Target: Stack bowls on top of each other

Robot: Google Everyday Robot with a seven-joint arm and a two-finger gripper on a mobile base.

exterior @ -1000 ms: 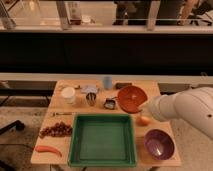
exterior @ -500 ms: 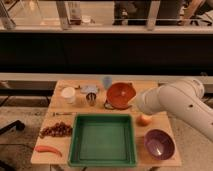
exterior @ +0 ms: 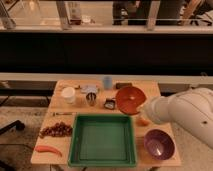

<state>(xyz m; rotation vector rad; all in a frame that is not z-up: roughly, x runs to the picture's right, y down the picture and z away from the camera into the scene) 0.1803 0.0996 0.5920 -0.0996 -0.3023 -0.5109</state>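
Orange-red bowl at white gripper, purple bowl — green tray

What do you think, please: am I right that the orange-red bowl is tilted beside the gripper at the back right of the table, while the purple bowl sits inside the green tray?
Not quite. The camera view shows the purple bowl standing on the table to the right of the green tray, not inside it. The rest holds: the orange-red bowl is tilted beside the gripper at the back right.
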